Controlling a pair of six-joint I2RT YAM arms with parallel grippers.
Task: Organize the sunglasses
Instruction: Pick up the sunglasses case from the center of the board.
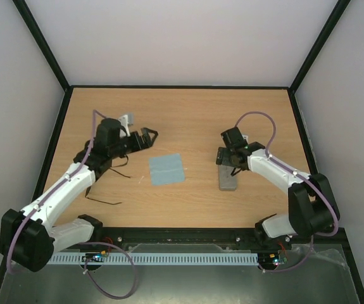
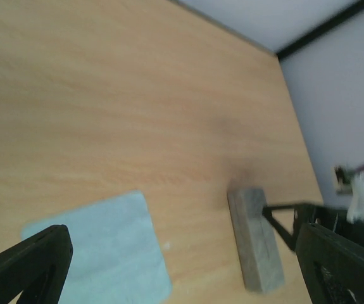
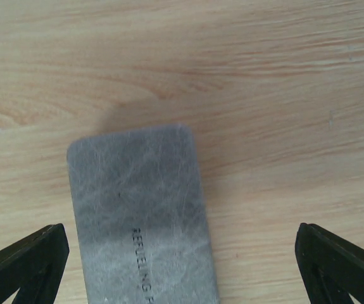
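Note:
The sunglasses (image 1: 106, 201) show in the top view as fine dark curved lines on the table beside and partly under my left arm; the wrist views do not show them. My left gripper (image 1: 149, 136) (image 2: 182, 253) hangs open above the table, beyond the glasses and left of the light blue cloth (image 1: 166, 169) (image 2: 99, 247), with nothing between its fingers. The grey oblong case (image 1: 228, 178) (image 2: 256, 237) (image 3: 140, 215) lies closed right of the cloth. My right gripper (image 1: 231, 159) (image 3: 182, 253) stands open over the case's far end, its fingers (image 3: 26, 263) wide of both sides.
Black posts and white walls enclose the wooden table (image 1: 188, 114) at the back and sides. A black rail (image 1: 182, 233) with the arm bases runs along the near edge. My right arm's gripper (image 2: 340, 253) shows at the right of the left wrist view.

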